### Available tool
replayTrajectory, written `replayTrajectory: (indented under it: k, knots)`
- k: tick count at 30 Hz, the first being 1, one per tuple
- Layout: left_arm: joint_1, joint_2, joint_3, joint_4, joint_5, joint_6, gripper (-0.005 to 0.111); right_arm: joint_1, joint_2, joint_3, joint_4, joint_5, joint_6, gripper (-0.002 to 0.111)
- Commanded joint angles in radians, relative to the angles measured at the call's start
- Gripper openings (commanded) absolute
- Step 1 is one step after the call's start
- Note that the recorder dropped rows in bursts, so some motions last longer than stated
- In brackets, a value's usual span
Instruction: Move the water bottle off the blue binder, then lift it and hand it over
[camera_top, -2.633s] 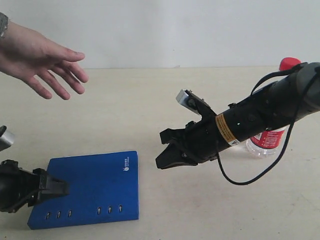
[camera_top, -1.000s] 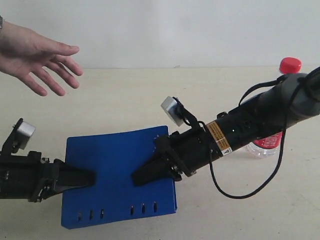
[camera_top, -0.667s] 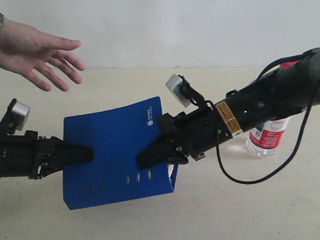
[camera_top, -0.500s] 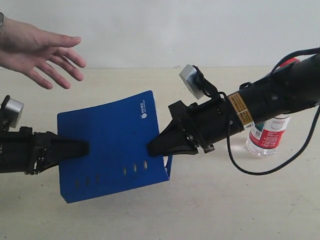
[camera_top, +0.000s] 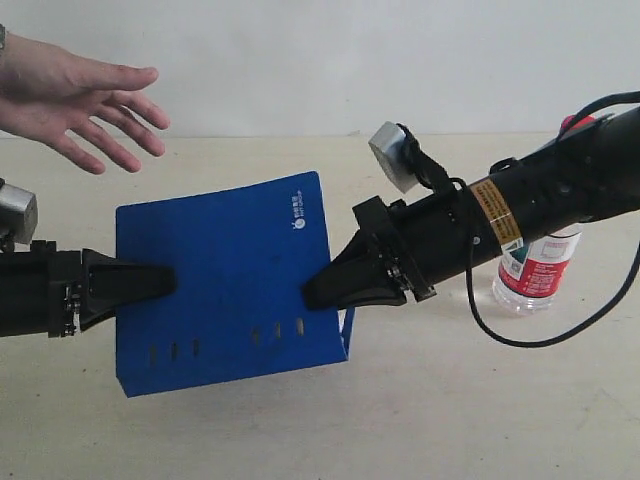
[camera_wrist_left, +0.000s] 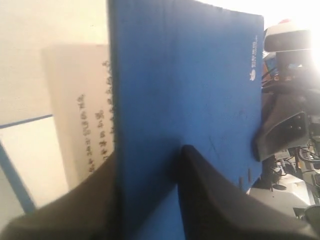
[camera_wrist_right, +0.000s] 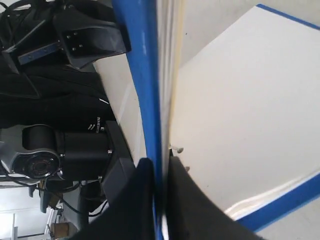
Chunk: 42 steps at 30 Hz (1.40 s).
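The blue binder (camera_top: 230, 280) hangs tilted above the table, held at both side edges. My left gripper (camera_top: 165, 280) is shut on its left edge, one finger on each face of the binder (camera_wrist_left: 185, 75), as the left wrist view of the gripper (camera_wrist_left: 150, 152) shows. My right gripper (camera_top: 312, 293) is shut on the right edge, and in the right wrist view its jaws (camera_wrist_right: 159, 160) pinch the thin cover (camera_wrist_right: 142, 75). The water bottle (camera_top: 535, 275) stands upright on the table at the right, partly hidden behind my right arm, off the binder.
A person's open hand (camera_top: 80, 100) reaches in at the upper left, above the binder. The beige table (camera_top: 300, 420) runs back to a white wall. A black cable (camera_top: 500, 335) loops under my right arm.
Over the last second both grippers held the binder off the table and tipped up to face the camera. It has drifted slightly right. The bottle and the hand have stayed put.
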Motion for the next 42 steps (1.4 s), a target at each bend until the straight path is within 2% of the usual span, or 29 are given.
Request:
replayTrajectory:
  k: [1, 2, 4, 6, 7, 9, 15, 19, 21, 27, 28, 33, 36, 39, 42]
  knots:
    - [-0.018, -0.001, -0.006, 0.02, 0.048, -0.012, 0.014, 0.008, -0.015, -0.002, 0.048, -0.022, -0.042, 0.015]
    - [-0.044, -0.001, -0.006, 0.021, 0.048, -0.012, 0.005, 0.022, -0.005, -0.002, 0.076, -0.019, -0.059, 0.028]
    - [-0.088, 0.003, -0.006, 0.021, 0.048, 0.009, 0.004, 0.06, 0.01, -0.002, 0.101, 0.007, -0.07, 0.036]
    - [-0.098, 0.003, -0.006, 0.021, 0.048, 0.009, 0.004, 0.088, 0.016, -0.002, 0.103, 0.011, -0.127, 0.03]
    - [-0.095, 0.003, -0.006, 0.021, 0.048, 0.009, 0.004, 0.096, 0.014, -0.002, 0.105, -0.012, -0.176, 0.017]
    - [-0.088, 0.003, -0.006, 0.018, 0.048, 0.009, 0.004, 0.096, 0.014, -0.002, 0.118, -0.044, -0.2, -0.001]
    - [-0.083, 0.003, -0.006, 0.038, 0.048, 0.002, 0.004, 0.096, 0.014, -0.002, 0.158, -0.032, -0.194, 0.0]
    - [-0.083, 0.003, -0.006, 0.078, -0.137, -0.051, 0.005, 0.096, 0.014, -0.002, 0.158, 0.055, -0.152, 0.0]
    - [-0.083, 0.003, -0.006, 0.078, -0.177, -0.059, 0.01, 0.096, 0.014, -0.002, 0.156, 0.083, -0.131, 0.0]
    - [-0.083, 0.003, -0.006, 0.06, -0.187, -0.082, 0.06, 0.096, 0.014, -0.002, 0.154, 0.091, -0.096, 0.0]
    - [-0.083, 0.003, -0.006, 0.057, -0.204, -0.089, 0.065, 0.096, 0.014, -0.002, 0.154, 0.099, -0.088, 0.0]
    - [-0.083, 0.003, -0.006, 0.057, -0.373, -0.141, 0.066, 0.096, 0.014, -0.002, 0.18, 0.202, -0.084, 0.0]
    - [-0.081, 0.003, -0.006, 0.04, -0.395, -0.145, 0.066, 0.096, 0.014, -0.002, 0.232, 0.287, -0.052, 0.0]
    - [-0.081, 0.001, -0.006, 0.002, -0.368, -0.145, 0.066, 0.096, 0.014, -0.002, 0.259, 0.356, -0.031, 0.0]
    - [-0.081, 0.001, -0.004, -0.007, -0.26, -0.145, 0.066, 0.096, 0.014, -0.002, 0.269, 0.401, -0.031, 0.0]
